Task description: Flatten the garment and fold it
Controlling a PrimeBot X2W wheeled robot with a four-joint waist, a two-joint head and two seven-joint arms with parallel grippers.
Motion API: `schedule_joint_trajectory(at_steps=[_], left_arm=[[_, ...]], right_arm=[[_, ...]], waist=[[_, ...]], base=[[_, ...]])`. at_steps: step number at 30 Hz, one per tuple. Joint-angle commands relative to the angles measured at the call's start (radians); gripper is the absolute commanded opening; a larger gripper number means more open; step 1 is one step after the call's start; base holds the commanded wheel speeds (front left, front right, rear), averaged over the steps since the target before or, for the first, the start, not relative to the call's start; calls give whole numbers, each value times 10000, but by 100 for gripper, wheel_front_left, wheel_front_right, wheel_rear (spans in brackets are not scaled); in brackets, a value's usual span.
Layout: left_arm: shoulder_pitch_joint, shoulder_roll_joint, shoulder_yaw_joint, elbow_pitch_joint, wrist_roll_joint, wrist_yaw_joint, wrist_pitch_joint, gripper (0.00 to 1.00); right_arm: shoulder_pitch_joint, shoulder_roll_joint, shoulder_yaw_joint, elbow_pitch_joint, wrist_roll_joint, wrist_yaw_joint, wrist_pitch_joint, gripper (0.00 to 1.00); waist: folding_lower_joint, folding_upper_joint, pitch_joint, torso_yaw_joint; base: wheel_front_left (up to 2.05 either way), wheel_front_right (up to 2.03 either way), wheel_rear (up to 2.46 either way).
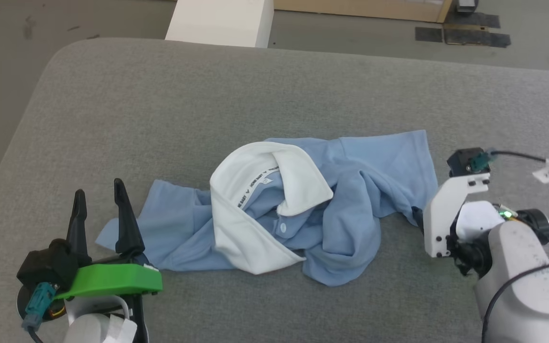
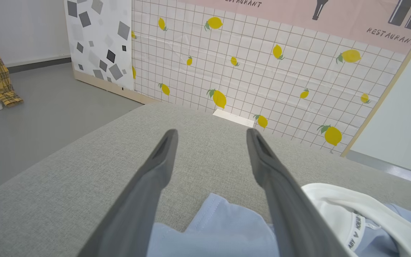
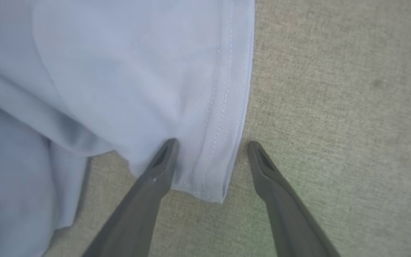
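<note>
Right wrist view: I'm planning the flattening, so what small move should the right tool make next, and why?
Probably ease the right tool down and close on the garment's hem corner: that stitched corner lies between its open fingers, and the rest lies crumpled.

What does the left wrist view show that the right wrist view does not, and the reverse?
Left wrist view, not the other: the white collar, a lemon-patterned wall, grey floor. Right wrist view, not the other: a hem's double stitching. Both: the blue garment on the grey padded surface, behind the open left gripper or right gripper.
</note>
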Motion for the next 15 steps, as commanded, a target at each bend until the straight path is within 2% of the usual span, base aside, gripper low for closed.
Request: schedule_joint_trajectory(at_steps=[1, 2, 3, 4, 9, 10, 15], left_arm=[[-145, -49, 62, -53, 206, -90, -46, 100], [-155, -66, 123, -51, 220, -173, -46, 100], [-166, -76, 182, -29, 224, -242, -46, 100], [-173, -85, 243, 0, 245, -314, -46, 100], [-119, -103, 264, 153, 210, -453, -46, 100], [18, -105, 93, 200, 170, -370, -46, 100], [209, -106, 92, 338, 239, -446, -47, 100]], right_arm=[[-33, -5, 76, 231, 6, -13, 555, 93], [-46, -29, 94, 268, 22, -13, 927, 47], [-57, -46, 115, 244, 58, -13, 1138, 21], [-82, -70, 139, 128, 128, -13, 1207, 0], [-23, -467, -244, -664, -288, -13, -491, 0], [311, -711, -667, -1000, -664, -13, -1356, 0], [1209, -997, -1656, -1797, -1071, -13, -1830, 0]], waist=[[-1, 0, 95, 134], [-1, 0, 86, 143], [-1, 0, 75, 142], [-1, 0, 53, 133], [-1, 0, -158, 8], [-1, 0, -378, -129], [-1, 0, -696, -426]], base=[[0, 0, 0], [0, 0, 0], [0, 0, 0], [0, 0, 0], [0, 0, 0], [0, 0, 0], [0, 0, 0]])
